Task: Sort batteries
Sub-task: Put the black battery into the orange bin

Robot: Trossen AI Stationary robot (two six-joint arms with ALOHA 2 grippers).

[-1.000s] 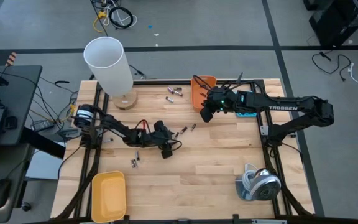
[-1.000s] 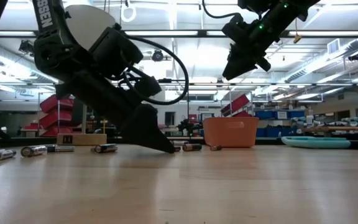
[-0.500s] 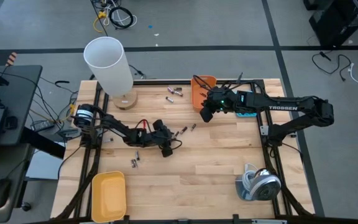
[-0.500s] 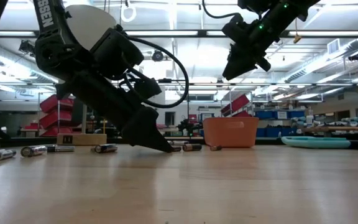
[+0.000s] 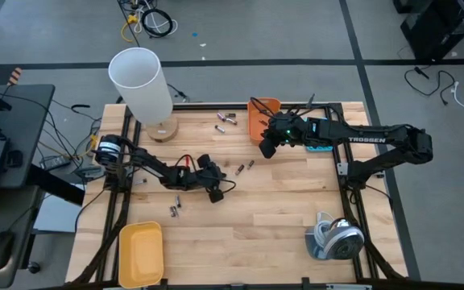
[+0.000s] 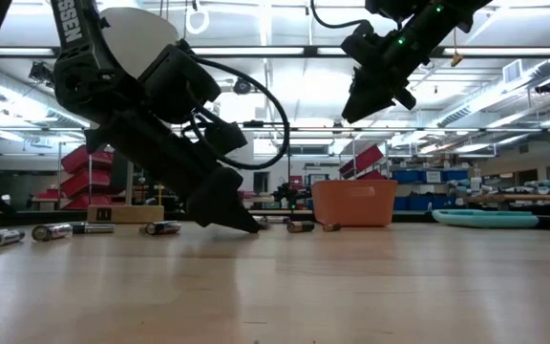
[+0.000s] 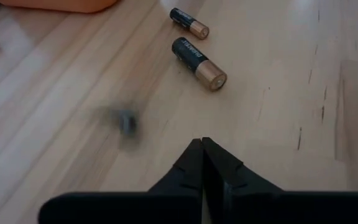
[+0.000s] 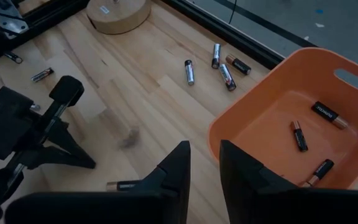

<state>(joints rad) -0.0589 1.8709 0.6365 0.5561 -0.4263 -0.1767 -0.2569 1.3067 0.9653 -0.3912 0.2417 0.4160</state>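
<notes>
Fingers, left gripper [image 7: 202, 144]: pressed together at the tabletop with nothing between them, tips down on the wooden table [image 5: 280, 217] near its middle.
Fingers, right gripper [image 8: 202, 163]: slightly apart, holding nothing visible, hanging above the table just beside the orange bin [image 8: 291, 124].
Batteries in the orange bin: three dark cells with copper ends [image 8: 299, 135], lying apart on its floor; the right wrist view looks inside.
Batteries at the far edge: four [image 8: 219, 62] in a loose cluster on the wood near the bin, seen from the right wrist.
Batteries ahead of the left gripper: two black-and-copper cells [image 7: 197, 55] lying nearly parallel; a blurred grey object [image 7: 127, 121] lies closer, kind unclear.
Batteries in the low view: several more [image 6: 51, 230] lined along the table's far side.
Batteries near the yellow tray: a small group [image 5: 175, 209] on bare wood in the high view.
Yellow tray [image 5: 140, 253]: at the near left corner; no contents visible.
White cylinder [image 5: 140, 83]: upright on a round wooden base, far left.
</notes>
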